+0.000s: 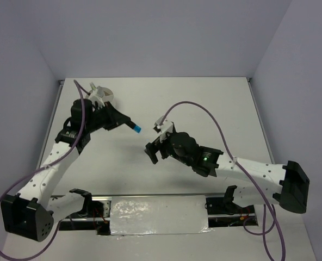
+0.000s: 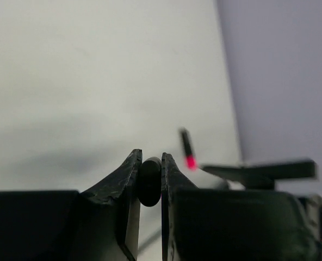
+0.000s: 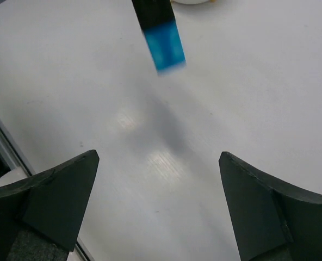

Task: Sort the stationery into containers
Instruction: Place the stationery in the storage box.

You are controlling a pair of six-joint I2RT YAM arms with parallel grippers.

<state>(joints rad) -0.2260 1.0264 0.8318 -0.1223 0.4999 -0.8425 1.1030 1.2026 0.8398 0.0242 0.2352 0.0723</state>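
My left gripper (image 1: 122,122) is shut on the blue-and-black marker (image 1: 135,128), which sticks out to the right above the table, blue end first. In the left wrist view the marker's round black end (image 2: 149,182) sits pinched between the left gripper's (image 2: 151,155) jaws. My right gripper (image 1: 156,140) stands open just right of the blue tip, with nothing between its fingers. From the right wrist the marker's blue end (image 3: 163,46) hangs ahead of the wide-open right gripper (image 3: 156,159). The white cup (image 1: 105,93) is half hidden behind my left arm.
A blurred dark stick with a pink-red tip (image 2: 187,149) and a dark bar (image 2: 259,169) show beyond my left fingers. The table (image 1: 204,103) has grey walls at the back and both sides. A silver taped strip (image 1: 158,215) lies between the arm bases.
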